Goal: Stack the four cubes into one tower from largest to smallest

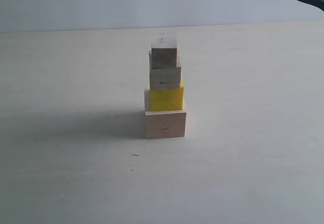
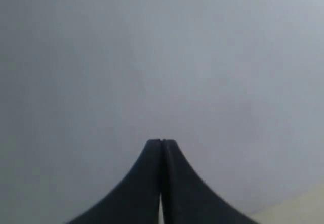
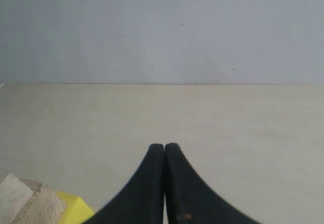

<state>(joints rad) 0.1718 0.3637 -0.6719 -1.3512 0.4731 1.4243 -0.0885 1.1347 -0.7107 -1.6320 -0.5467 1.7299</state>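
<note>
Tower [image 1: 166,96] stands largest-to-smallest, so we park left gripper [image 2: 161,143] and right gripper [image 3: 164,146] clenched empty, off it.

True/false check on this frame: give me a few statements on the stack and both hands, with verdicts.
1. The tower is four levels high. True.
2. The yellow cube is the base. False: it sits on the largest wood cube.
3. The right hand is shut and empty. True.
4. The left hand grips the smallest cube. False: it is shut on nothing; that cube tops the tower.
</note>
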